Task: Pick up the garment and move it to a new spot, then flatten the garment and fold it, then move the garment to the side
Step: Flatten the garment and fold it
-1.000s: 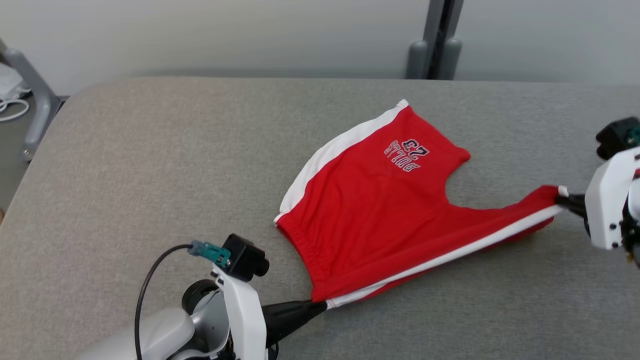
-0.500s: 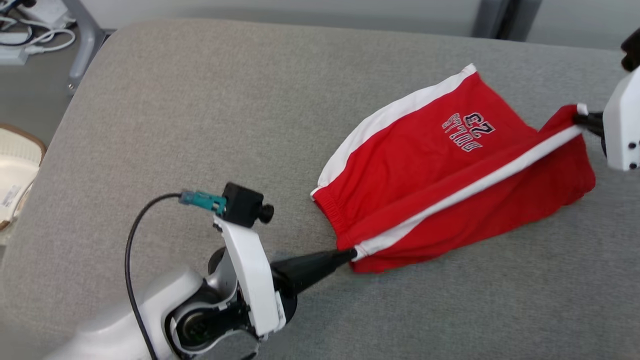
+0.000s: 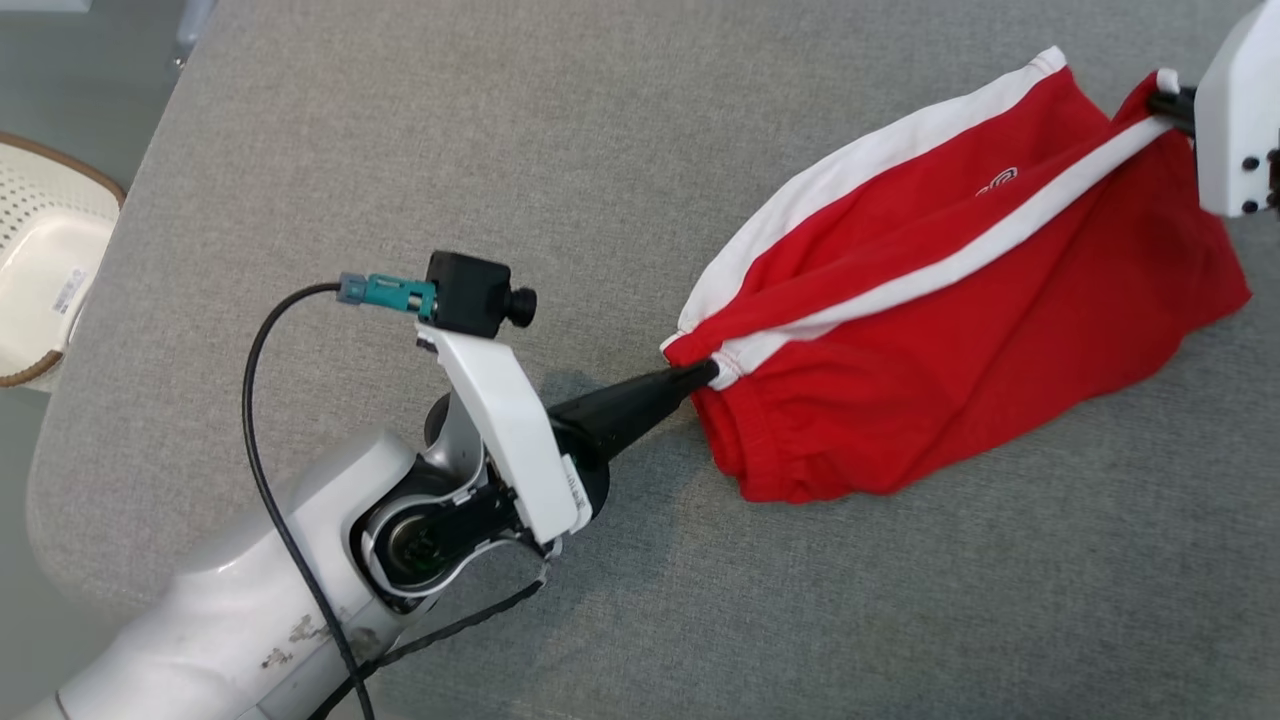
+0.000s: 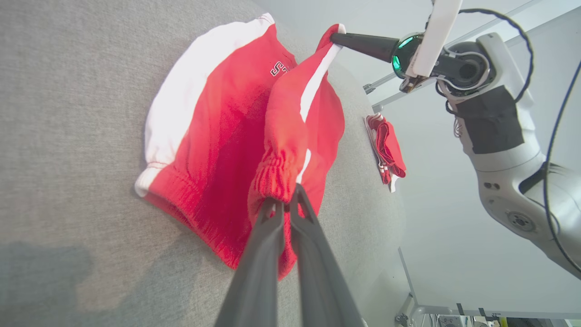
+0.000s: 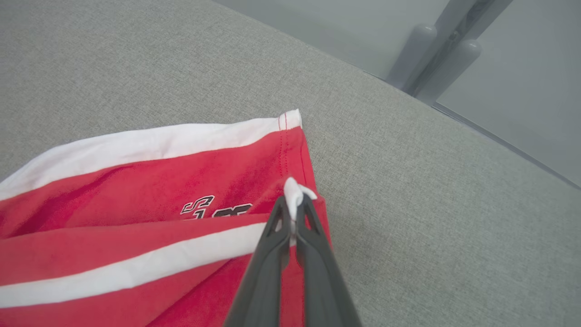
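The garment is a pair of red shorts (image 3: 960,330) with white side stripes, lying on the grey padded table (image 3: 420,150). One leg is lifted and folded across over the other. My left gripper (image 3: 712,370) is shut on the elastic waistband at the white stripe, also seen in the left wrist view (image 4: 285,203). My right gripper (image 3: 1160,100) is shut on the white hem corner of the lifted leg, seen close in the right wrist view (image 5: 292,204). The printed lettering (image 5: 213,206) is partly covered by the folded layer.
A second folded red garment (image 4: 386,150) lies near the table's far edge in the left wrist view. A white perforated basket (image 3: 45,260) stands on the floor beyond the table's left edge. A grey post (image 5: 435,50) rises behind the table.
Both grippers have carried the near leg and waistband edge up and over the other half, folding the shorts lengthwise and covering most of the lettering. The head camera has also shifted, tilting down and left.
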Available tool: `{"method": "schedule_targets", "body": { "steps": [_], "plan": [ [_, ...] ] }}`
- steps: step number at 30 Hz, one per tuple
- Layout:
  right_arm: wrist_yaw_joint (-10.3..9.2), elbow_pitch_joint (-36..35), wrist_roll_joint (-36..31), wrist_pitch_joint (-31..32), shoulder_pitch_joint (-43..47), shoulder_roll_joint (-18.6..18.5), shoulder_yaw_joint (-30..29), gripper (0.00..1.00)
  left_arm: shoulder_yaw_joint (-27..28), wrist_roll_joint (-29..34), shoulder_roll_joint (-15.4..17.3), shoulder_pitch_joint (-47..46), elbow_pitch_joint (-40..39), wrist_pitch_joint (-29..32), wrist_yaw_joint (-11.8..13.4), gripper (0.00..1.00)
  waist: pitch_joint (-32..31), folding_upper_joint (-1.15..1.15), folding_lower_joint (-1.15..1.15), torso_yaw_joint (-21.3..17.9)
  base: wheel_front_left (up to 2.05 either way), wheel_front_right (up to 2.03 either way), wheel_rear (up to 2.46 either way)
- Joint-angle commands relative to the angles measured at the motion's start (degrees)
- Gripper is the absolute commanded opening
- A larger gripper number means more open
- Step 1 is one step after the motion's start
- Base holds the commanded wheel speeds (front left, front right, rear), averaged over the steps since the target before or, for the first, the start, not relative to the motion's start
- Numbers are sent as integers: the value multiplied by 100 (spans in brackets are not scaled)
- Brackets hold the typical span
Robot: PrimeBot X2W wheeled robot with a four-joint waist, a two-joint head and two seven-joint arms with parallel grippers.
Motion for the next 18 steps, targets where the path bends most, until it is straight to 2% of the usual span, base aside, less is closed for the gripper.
{"method": "schedule_targets", "body": {
  "steps": [1,9,18],
  "plan": [
    [-4,125,-75,-107,-157,20,9,0,83,-33,-72,-130,101,-57,-10,0,124,0,0,79,0,0,0],
    [-4,666,-153,-455,-555,145,116,0,243,22,-389,-247,365,-201,-10,0,344,0,0,275,0,0,0],
    [-4,1217,-170,-892,-771,239,220,0,313,55,-544,-181,571,-336,-10,0,420,0,0,407,0,0,0]
  ]
}}
